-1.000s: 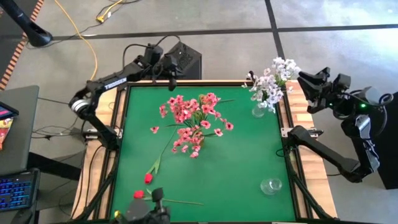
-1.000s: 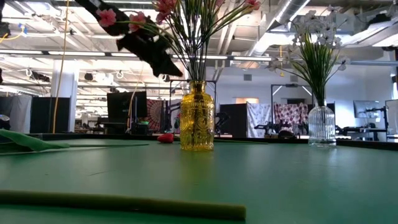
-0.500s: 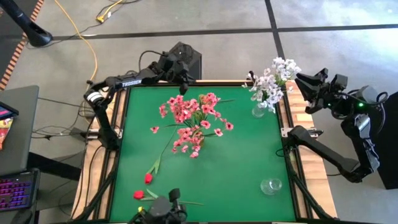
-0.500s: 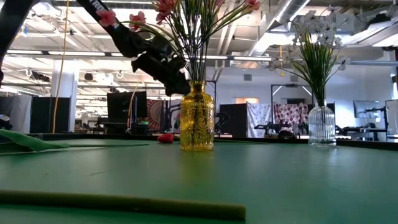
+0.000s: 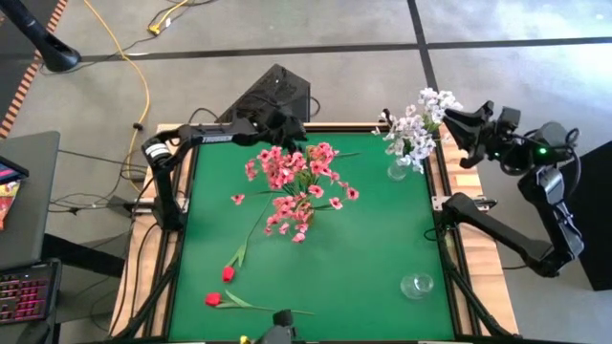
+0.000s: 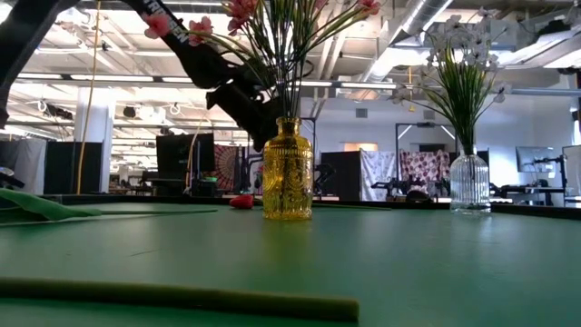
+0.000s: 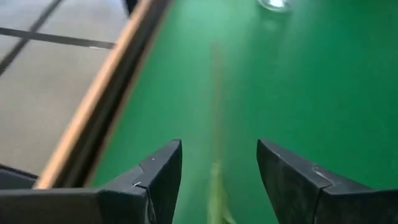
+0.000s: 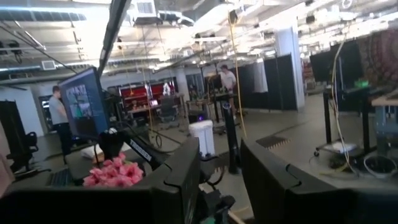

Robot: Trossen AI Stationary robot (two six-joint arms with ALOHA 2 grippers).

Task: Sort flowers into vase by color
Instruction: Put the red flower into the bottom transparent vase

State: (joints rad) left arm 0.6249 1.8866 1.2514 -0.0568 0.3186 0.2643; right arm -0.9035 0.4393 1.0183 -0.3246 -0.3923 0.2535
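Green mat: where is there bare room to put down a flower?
Bare mat lies between the pink bouquet and the empty glass. It is crowded at the front left, where red buds and stems lie, and under the bouquet.

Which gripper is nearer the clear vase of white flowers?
The right gripper. It hovers just beside the clear vase of white flowers, off the table's edge. The left gripper is across the table, over the pink flowers in the yellow vase.

a yellow cable [image 5: 143, 72] trails over the grey floor [image 5: 382, 24] (beyond the table); a keyboard [image 5: 24, 291] glows at the side
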